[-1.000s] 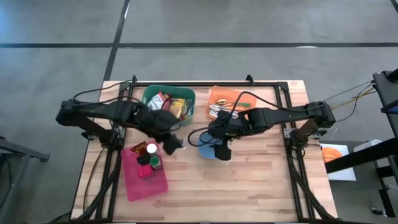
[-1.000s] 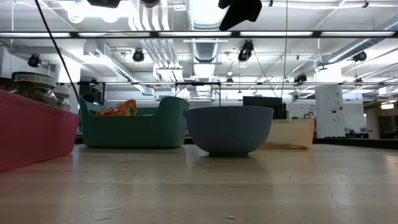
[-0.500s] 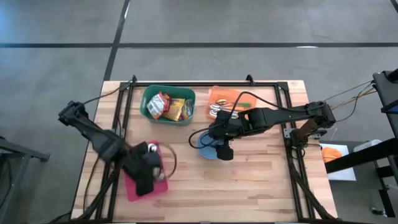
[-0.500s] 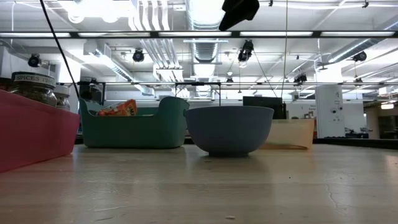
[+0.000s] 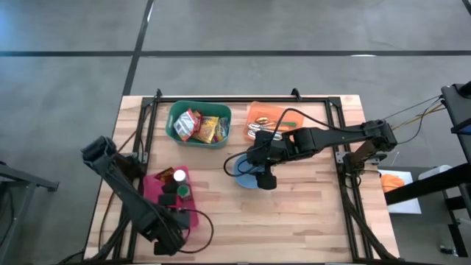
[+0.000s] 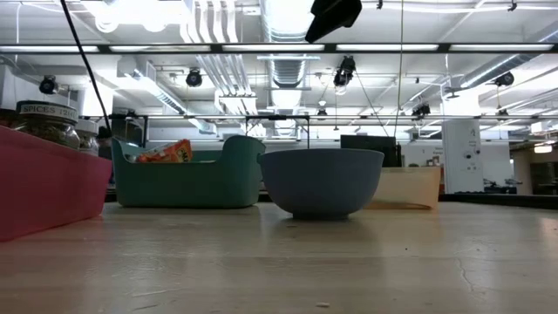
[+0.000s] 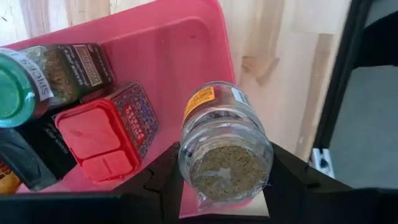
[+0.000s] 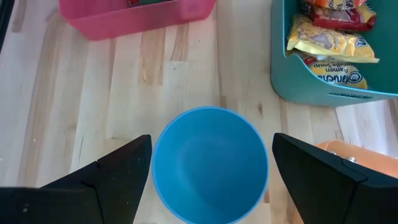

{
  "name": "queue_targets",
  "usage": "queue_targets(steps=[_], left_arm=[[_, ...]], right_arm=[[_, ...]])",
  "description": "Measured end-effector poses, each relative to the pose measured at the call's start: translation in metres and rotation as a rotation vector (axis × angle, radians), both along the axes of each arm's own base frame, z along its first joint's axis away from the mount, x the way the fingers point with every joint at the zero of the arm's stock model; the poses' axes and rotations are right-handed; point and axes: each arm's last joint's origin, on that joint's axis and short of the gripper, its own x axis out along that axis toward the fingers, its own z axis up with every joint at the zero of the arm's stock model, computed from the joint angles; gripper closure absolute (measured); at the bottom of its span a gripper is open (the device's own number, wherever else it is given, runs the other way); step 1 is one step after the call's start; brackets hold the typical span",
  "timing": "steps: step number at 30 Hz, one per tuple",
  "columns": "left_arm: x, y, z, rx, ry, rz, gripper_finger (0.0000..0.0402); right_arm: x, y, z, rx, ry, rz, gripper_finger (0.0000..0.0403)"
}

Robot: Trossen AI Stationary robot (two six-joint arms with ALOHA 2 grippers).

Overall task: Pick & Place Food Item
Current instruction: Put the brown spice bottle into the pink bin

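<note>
Clearly the spice jar (image 7: 225,149) is pinched in the left gripper (image 7: 224,180), hanging over the near end of the pink bin (image 7: 186,56) beside the red tin (image 7: 106,134). It hangs close to the bin's edge, so a release could tip it onto the table (image 7: 273,50). Meanwhile, the right gripper (image 8: 211,168) hovers spread above the blue bowl (image 8: 210,165).

Grey concrete floor (image 5: 294,29), exposed ducts and strip lights (image 6: 288,52) overhead.

Two dark, slender jointed arms — matte black links with thin black cables looping alongside; the right claw (image 8: 208,180) ends in broad, wedge-shaped black fingers (image 8: 106,180).
</note>
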Motion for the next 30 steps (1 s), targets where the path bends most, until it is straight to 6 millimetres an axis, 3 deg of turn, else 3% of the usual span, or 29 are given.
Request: queue_targets(steps=[7, 19, 30], left_arm=[[0.003, -0.003, -0.014, 0.029, 0.027, -0.029, 0.0241], [-0.007, 0.007, -0.047, 0.059, 0.104, -0.091, 0.0241], [-0.009, 0.010, -0.077, 0.019, 0.063, -0.122, 0.0241]], right_arm=[[0.000, 0.000, 0.000, -0.003, 0.000, 0.005, 0.0071], [0.000, 0.000, 0.000, -0.006, -0.001, 0.008, 0.0071], [0.000, 0.000, 0.000, -0.007, 0.000, 0.009, 0.0071]])
